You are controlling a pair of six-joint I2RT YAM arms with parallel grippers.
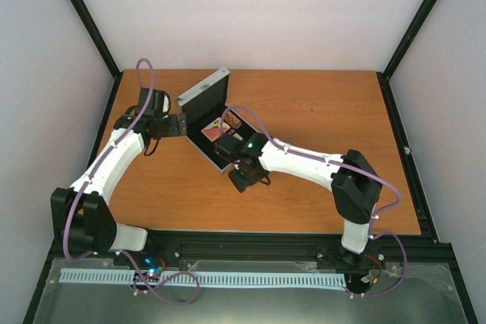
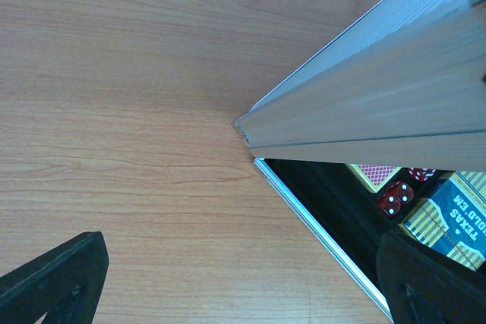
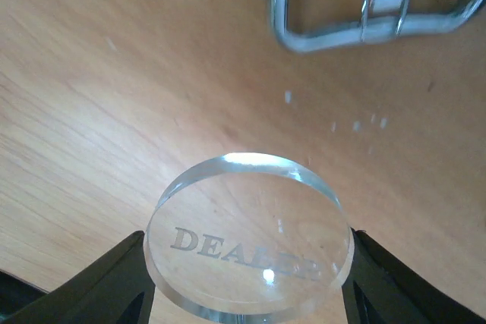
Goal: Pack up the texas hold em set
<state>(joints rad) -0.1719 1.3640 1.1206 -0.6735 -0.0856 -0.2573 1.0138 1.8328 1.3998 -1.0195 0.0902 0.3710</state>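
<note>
The clear disc [image 3: 243,218] is pinched by its rim in the right gripper's [image 3: 247,263] part-closed jaws, seemingly just off the counter [image 3: 91,96], beside the case handle [image 3: 364,24]. The left gripper's [image 2: 239,278] jaws are spread wide and empty. The slick rim could be squeezed out and dropped.

The left arm [image 1: 114,158] extends forward from its base with the elbow bent and the wrist turned inward to the right. The left gripper [image 1: 177,125] has its jaws spread wide, left fingers [image 2: 57,282] well apart. The right arm [image 1: 304,160] reaches left across the centre, wrist pitched down. The right gripper [image 1: 244,178] clamps a clear disc [image 3: 247,256] between the right fingers [image 3: 106,290].
</note>
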